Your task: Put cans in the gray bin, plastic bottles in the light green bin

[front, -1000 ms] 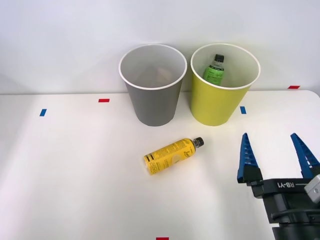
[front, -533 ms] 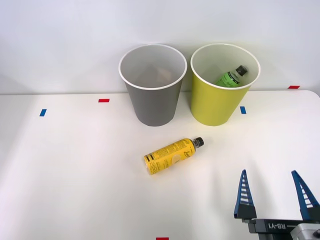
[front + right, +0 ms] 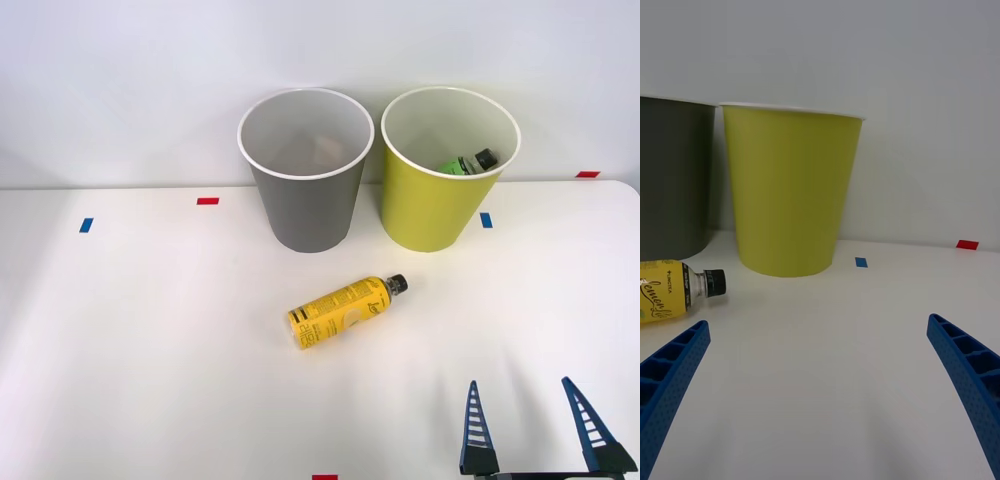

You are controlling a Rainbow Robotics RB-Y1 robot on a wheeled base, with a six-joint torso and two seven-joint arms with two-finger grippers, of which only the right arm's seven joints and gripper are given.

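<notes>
Front view: my right gripper hangs wide open, empty; green-labelled plastic bottle is binned, so next I reach the yellow-labelled plastic bottle.

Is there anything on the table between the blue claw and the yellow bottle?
No. In the front view only bare white table lies between the open claw and the yellow bottle. The wrist view agrees.

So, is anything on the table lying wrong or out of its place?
Only the yellow-label bottle: it lies on its side on the table, outside the light green bin. Both bins stand upright; nothing looks spilled.
</notes>
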